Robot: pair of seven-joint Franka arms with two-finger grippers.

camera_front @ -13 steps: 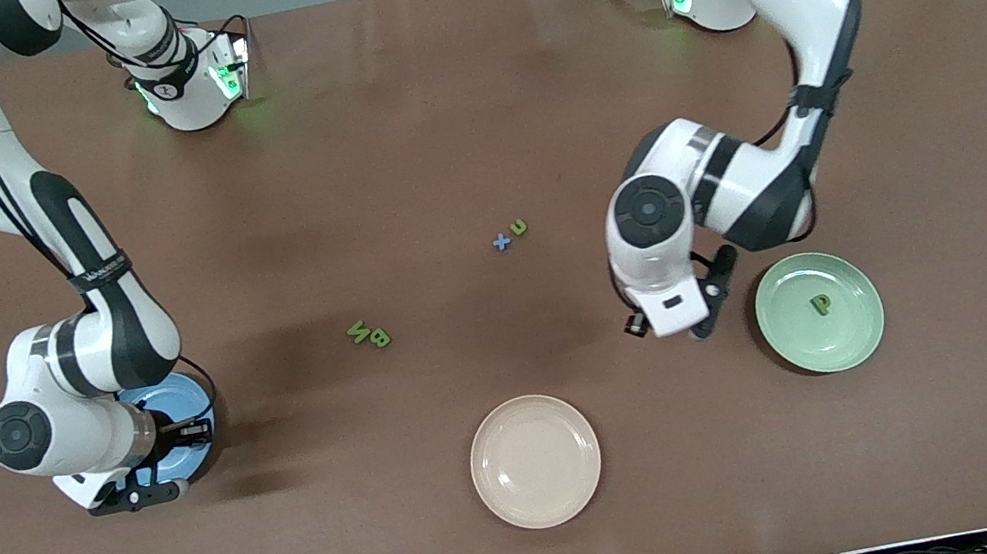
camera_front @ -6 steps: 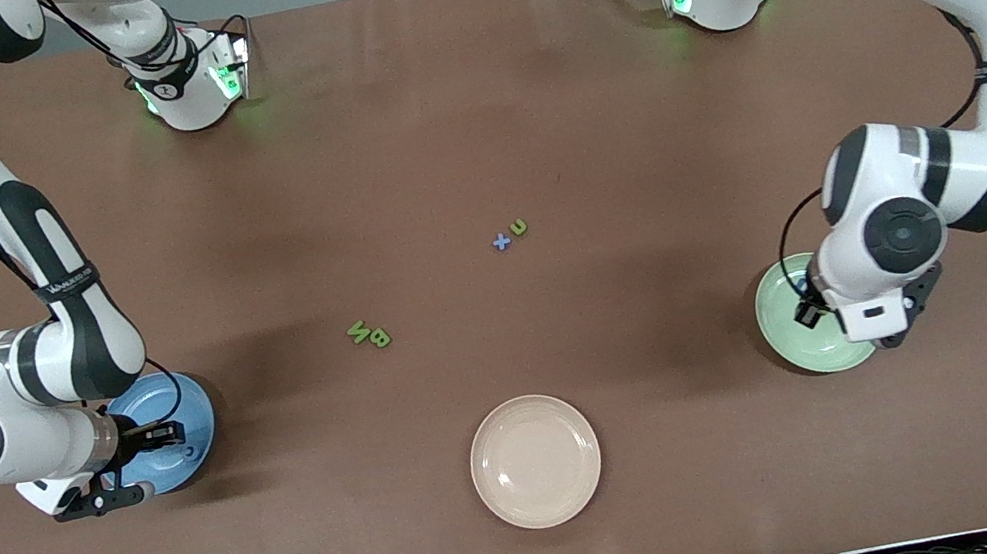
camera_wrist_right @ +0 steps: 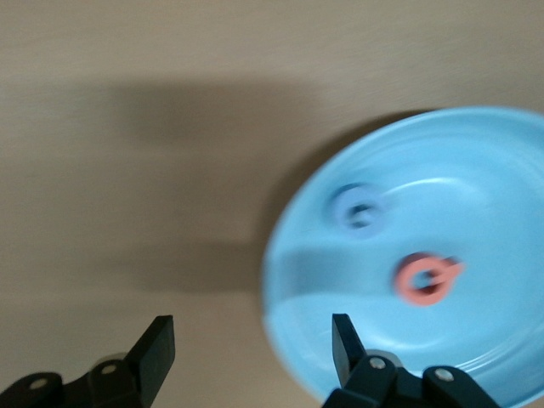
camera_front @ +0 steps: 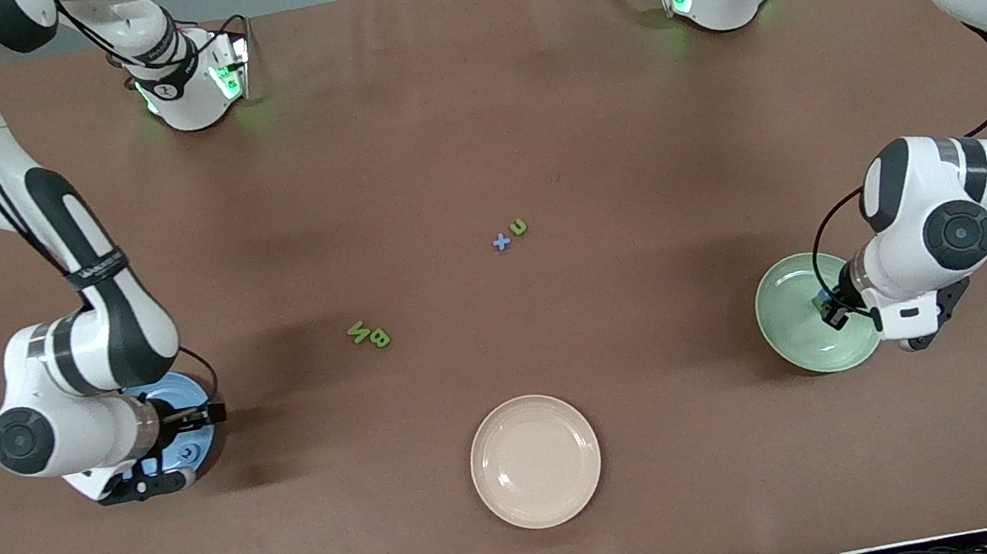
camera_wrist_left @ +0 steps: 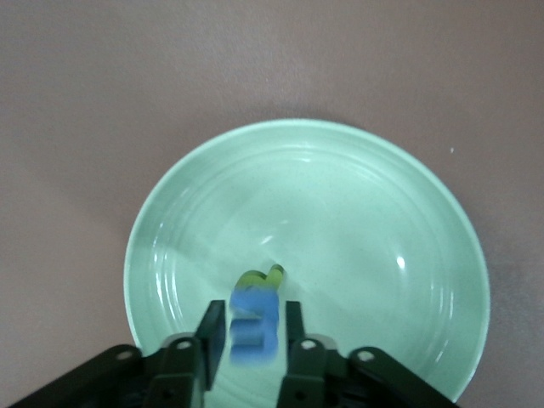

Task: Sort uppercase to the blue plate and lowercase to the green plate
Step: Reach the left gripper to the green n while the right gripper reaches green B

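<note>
Blue m-like letter [camera_wrist_left: 254,328] sits between the left gripper [camera_wrist_left: 252,331] fingers over the pale mint-green plate [camera_wrist_left: 408,212]; whether clamped, unclear. Right gripper [camera_wrist_right: 251,344] is spread wide at the medium-blue plate [camera_wrist_right: 501,170] rim.

On the worktop [camera_front: 466,119], the plate at the right arm's end [camera_wrist_right: 476,170] held the Q [camera_wrist_right: 425,279] and G [camera_wrist_right: 357,208], with the right hand [camera_wrist_right: 251,340] over its rim. The plate at the left arm's end [camera_wrist_left: 408,212] held the p-like piece [camera_wrist_left: 262,277], with the left hand [camera_wrist_left: 255,327] and the m-like piece [camera_wrist_left: 253,330] above it. Between the two plates, the third plate [camera_front: 535,461] lay nearest the front camera, the N [camera_front: 357,330] touching the B [camera_front: 380,339] farther off, and the x [camera_front: 501,241] just beside the u [camera_front: 518,227] farthest.
</note>
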